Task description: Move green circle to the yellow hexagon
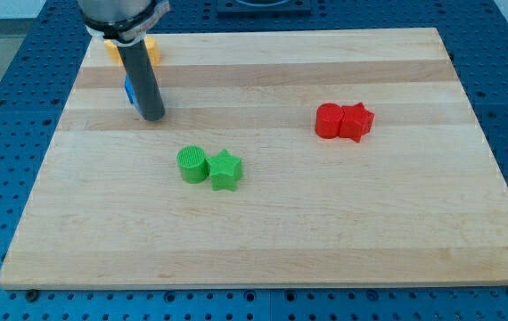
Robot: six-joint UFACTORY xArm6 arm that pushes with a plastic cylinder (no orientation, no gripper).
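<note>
Rod position first: you will find my tip resting on the desk in the view's upper left, with the dark rod rising straight up to the arm housing at the top edge. No hand is fitted, so you have no wide, narrow or holding state to read.

Count seven blocks.
- One blue block sits just left of the rod and is mostly hidden behind it; its shape cannot be made out.
- Two yellow blocks lie on either side of the rod near the desk's top edge, partly covered.
- One green circle touches one green star, below and right of my tip, apart from it.
- Two red blocks, a circle and a star, touch at the view's right.
</note>
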